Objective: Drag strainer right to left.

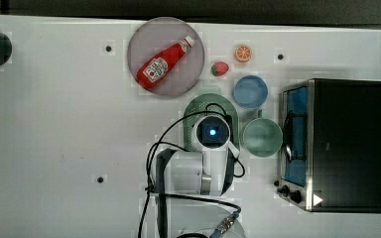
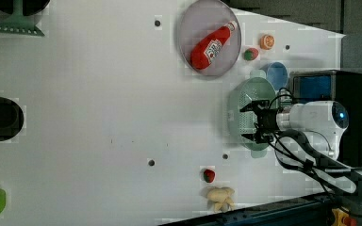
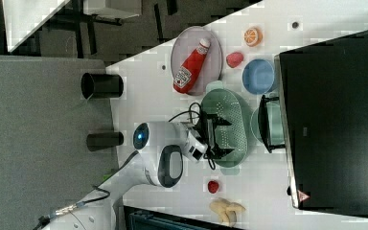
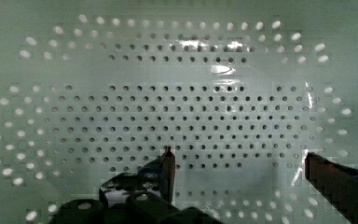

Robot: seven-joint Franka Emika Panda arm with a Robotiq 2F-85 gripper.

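Hovering inside the bowl of the strainer [image 4: 177,107], the end effector [image 4: 237,163] stands with its fingers spread wide and empty; in the wrist view one fingertip shows at each side over the perforated floor, with nothing between them. In the right view the end effector [image 3: 216,136] reaches over the strainer's [image 3: 225,127] rim from the right view's left, and whether the fingertips touch the plastic cannot be told.

The strainer sits on the white table [image 1: 54,124], just beside the mint-green cup [image 1: 262,137] on the top view's right and the blue bowl [image 1: 250,91] beyond it. In the left view the end effector [image 2: 257,122] lies over the strainer's [image 2: 245,101] middle.

Farther off in the top view are a grey plate [image 1: 144,44] carrying a ketchup bottle [image 1: 164,62], a toy strawberry [image 1: 220,68] and an orange slice [image 1: 243,53]. A toaster oven [image 1: 337,144] stands at the top view's right edge.

Handling, judged from appearance: thin moulded plastic, so light, fairly stiff and smooth, likely to slide readily on the table but also to tip or skate away if pushed high on the rim. A sound purchase would be the long side wall pinched between the fingers, or fingers pressed low against the inner wall; the small tab handles at the ends offer less control.
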